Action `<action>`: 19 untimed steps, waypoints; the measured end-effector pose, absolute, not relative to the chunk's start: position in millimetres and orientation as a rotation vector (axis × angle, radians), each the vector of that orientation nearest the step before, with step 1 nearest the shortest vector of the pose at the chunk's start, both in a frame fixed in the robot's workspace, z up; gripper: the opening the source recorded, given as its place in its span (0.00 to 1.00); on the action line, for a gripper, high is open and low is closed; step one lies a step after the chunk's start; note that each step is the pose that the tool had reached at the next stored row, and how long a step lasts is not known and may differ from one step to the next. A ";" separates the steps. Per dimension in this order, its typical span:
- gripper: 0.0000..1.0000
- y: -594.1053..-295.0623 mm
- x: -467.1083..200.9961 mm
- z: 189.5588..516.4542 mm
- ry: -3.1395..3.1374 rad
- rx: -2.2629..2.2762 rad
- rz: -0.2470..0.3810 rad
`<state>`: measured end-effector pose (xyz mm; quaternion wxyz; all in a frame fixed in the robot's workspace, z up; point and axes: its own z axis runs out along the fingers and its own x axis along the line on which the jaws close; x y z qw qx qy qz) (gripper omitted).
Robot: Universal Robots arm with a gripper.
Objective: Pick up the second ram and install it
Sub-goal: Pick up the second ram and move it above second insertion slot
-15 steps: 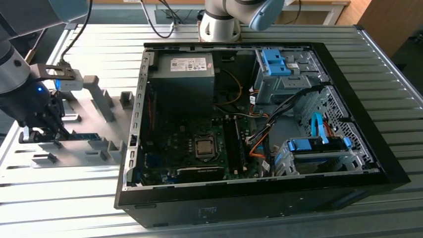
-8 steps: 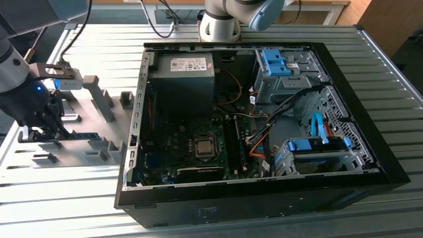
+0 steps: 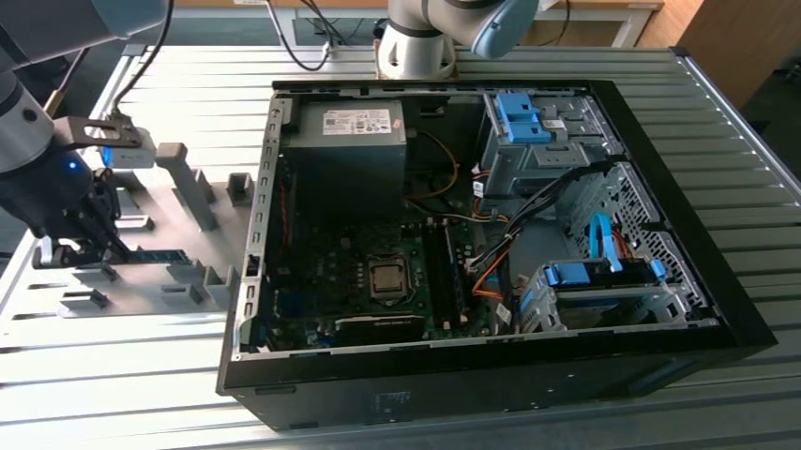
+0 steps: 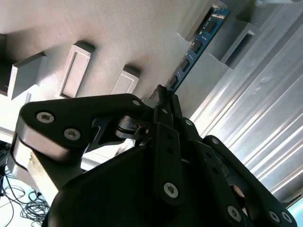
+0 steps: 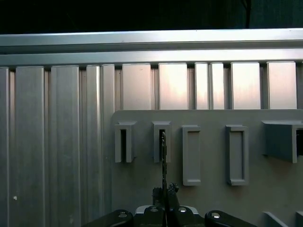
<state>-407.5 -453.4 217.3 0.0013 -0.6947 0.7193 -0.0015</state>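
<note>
The gripper (image 3: 111, 249) is down at the grey holder plate (image 3: 138, 283), near the plate's edge farthest from the open computer case (image 3: 438, 394). The plate lies on the ribbed aluminium table (image 3: 126, 375), with the case just beside it.

In the second wrist view the black fingers (image 4: 166, 124) are pressed together on one end of the second ram (image 4: 194, 47), so the tool is clamped on the stick, not open. The ram is a thin blue board with a row of dark chips. It runs from the fingertips across the plate (image 4: 132, 33), and its far end reaches a slotted block (image 4: 195, 20) on the plate.

In the first wrist view the ram (image 5: 163, 158) is seen edge-on (hardly more than a dark line). It rises from the closed gripper (image 5: 164, 191) to the slot of a block (image 5: 156, 142) standing on the plate (image 5: 142, 194). Whether the stick's lower edge touches the plate I cannot tell.
</note>
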 end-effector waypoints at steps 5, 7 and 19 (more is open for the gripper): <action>0.14 -453.4 -407.6 218.8 2.258 -2.181 -0.005; 0.14 -453.4 -407.5 219.4 2.258 -2.181 -0.005; 0.14 -453.4 -407.6 223.5 2.258 -2.181 -0.005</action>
